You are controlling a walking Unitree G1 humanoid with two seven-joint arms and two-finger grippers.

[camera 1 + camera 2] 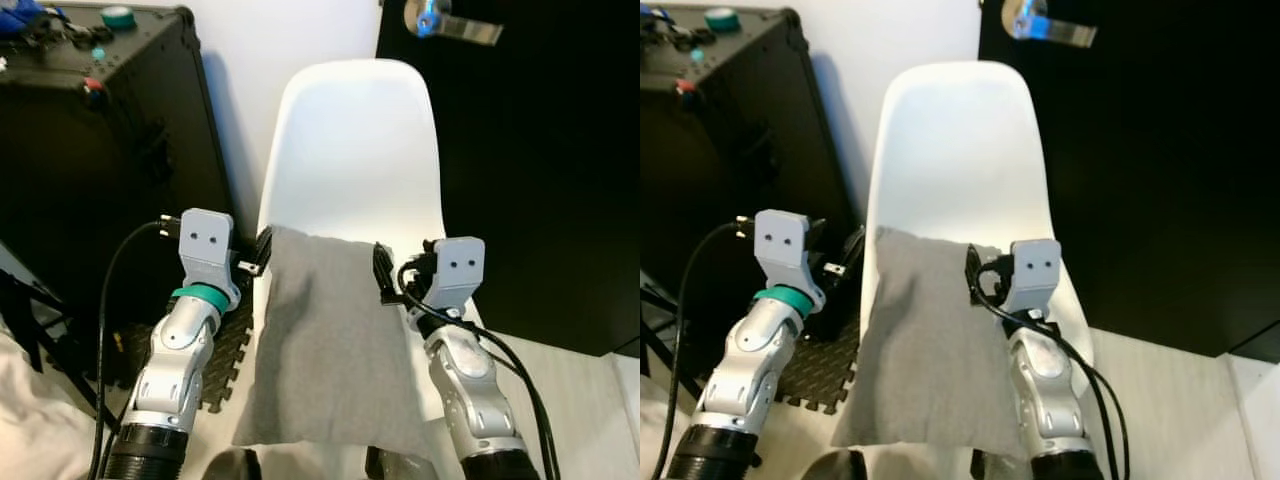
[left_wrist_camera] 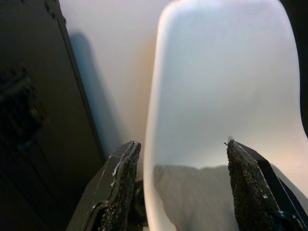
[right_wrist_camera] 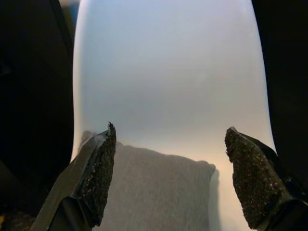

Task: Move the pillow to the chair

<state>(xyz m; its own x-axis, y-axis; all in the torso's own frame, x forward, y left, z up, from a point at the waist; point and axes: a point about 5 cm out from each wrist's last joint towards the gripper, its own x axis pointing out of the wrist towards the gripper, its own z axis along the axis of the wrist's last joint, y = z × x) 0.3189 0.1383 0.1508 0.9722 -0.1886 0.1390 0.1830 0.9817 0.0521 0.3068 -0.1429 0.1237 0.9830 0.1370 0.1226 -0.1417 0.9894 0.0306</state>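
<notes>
A grey pillow [image 1: 320, 340] lies along the seat of a white plastic chair [image 1: 350, 140], its far edge near the backrest and its near end hanging over the seat's front. My left gripper [image 1: 262, 250] is at the pillow's far left corner and my right gripper [image 1: 383, 272] at its far right corner. In the left wrist view the left gripper [image 2: 180, 187] is open, with the chair's edge and the pillow corner [image 2: 192, 197] between its fingers. The right gripper [image 3: 171, 178] is open too, spread wide over the pillow [image 3: 154, 192].
A tall black case [image 1: 90, 130] with small items on top stands left of the chair. A black door [image 1: 540, 150] with a metal handle [image 1: 450, 22] is behind and to the right. A dark foam mat [image 1: 225, 350] lies on the floor by the left arm.
</notes>
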